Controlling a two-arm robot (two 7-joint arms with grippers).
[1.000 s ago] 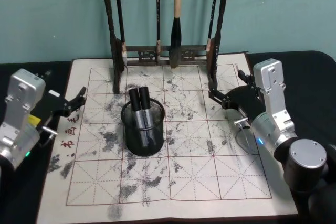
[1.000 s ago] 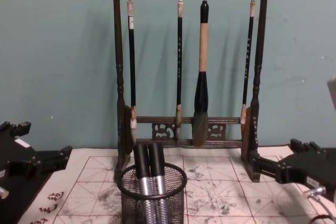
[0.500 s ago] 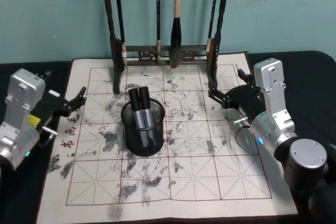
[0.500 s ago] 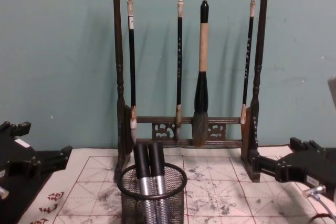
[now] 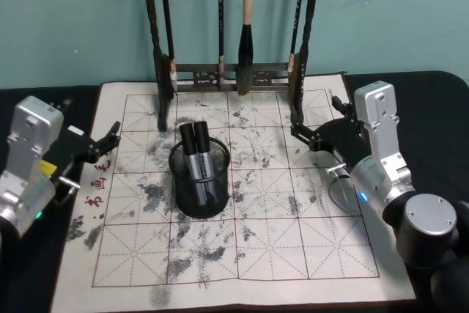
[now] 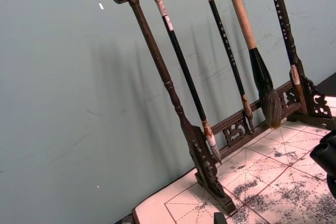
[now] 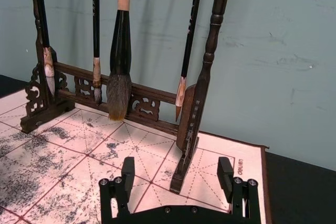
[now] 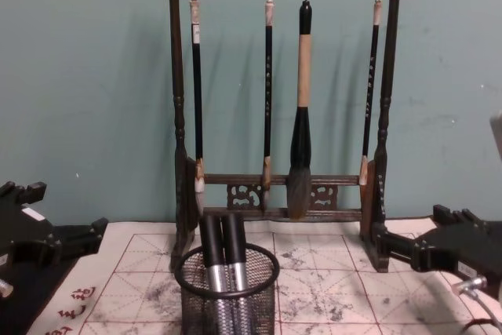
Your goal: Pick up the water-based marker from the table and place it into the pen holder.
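Note:
The black wire-mesh pen holder point(image 5: 199, 185) point(image 8: 227, 300) stands on the cream mat point(image 5: 242, 254), left of its middle. Two water-based markers point(image 5: 195, 150) point(image 8: 223, 250) with black caps and silver bodies stand upright inside it, side by side. My left gripper point(image 5: 111, 141) point(image 8: 63, 217) hovers open over the mat's left edge, holding nothing. Over the mat's right side, my right gripper point(image 5: 303, 139) point(image 7: 176, 178) point(image 8: 398, 245) is open and holds nothing. The brush rack's right post foot point(image 7: 181, 174) is just beyond its fingers.
A tall dark wooden brush rack point(image 5: 231, 75) point(image 8: 282, 194) with several hanging brushes spans the back of the mat. The dark table point(image 5: 440, 108) borders the mat on both sides. A teal wall rises behind.

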